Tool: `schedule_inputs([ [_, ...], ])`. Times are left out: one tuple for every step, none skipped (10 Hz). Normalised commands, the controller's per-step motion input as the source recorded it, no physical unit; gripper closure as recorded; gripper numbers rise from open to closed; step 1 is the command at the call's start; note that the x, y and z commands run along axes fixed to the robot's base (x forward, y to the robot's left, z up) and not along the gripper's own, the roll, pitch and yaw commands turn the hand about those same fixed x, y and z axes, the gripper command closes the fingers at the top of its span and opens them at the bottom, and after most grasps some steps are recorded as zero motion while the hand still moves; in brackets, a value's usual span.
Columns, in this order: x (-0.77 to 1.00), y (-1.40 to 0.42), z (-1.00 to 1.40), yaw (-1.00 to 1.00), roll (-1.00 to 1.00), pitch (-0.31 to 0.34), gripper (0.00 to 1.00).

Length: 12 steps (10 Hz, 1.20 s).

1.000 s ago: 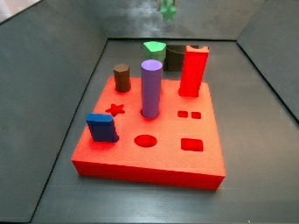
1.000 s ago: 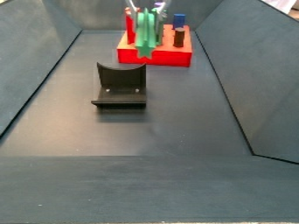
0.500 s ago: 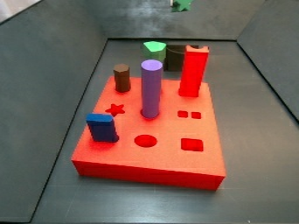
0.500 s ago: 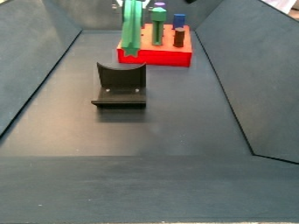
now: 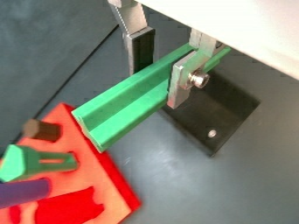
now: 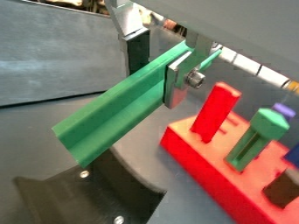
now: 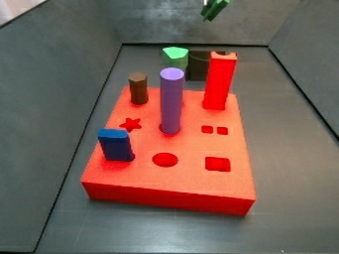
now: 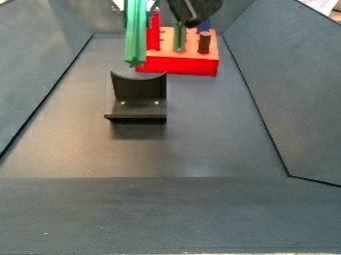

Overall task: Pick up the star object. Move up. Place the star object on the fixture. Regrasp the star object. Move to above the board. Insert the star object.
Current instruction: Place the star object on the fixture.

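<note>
The gripper point(image 5: 163, 66), above the fixture point(image 8: 136, 97), has bare floor point(image 8: 147, 149) around it.

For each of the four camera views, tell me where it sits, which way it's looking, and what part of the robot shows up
Wrist view: rides behind the pincer, looking down at the held star object, fixture and board.
Wrist view: same mount, showing pincer, star object, board.
Side view: high before the board; only the star object's tip shows.
Side view: down the floor past the fixture; pincer at top.
All share the star object.
</note>
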Motion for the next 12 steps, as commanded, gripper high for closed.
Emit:
schedule_inputs([
  [0.06, 0.05, -0.01, -0.13, -0.52, 0.067, 1.0],
  [0.05, 0.03, -0.01, -0.12, -0.3, 0.033, 1.0],
  [0.06, 0.03, -0.01, -0.11, -0.21, 0.024, 1.0],
  [0.13, 0.13, -1.0, -0.09, -1.0, 0.208, 1.0],
  [0.13, 0.13, -1.0, -0.09, -1.0, 0.204, 1.0],
  [0.15, 0.14, -1.0, -0.14, -0.97, 0.222, 1.0],
  [0.16, 0.14, -1.0, -0.16, -0.83, 0.207, 1.0],
  [0.17, 0.14, -1.0, -0.19, -0.61, 0.155, 1.0],
  [0.17, 0.14, -1.0, -0.2, -0.5, 0.127, 1.0],
  [0.18, 0.14, -1.0, -0.2, -0.29, 0.076, 1.0],
  [0.19, 0.14, -1.0, -0.19, -0.2, 0.032, 1.0],
  [0.16, 0.12, -0.8, -0.18, -0.18, 0.005, 1.0],
])
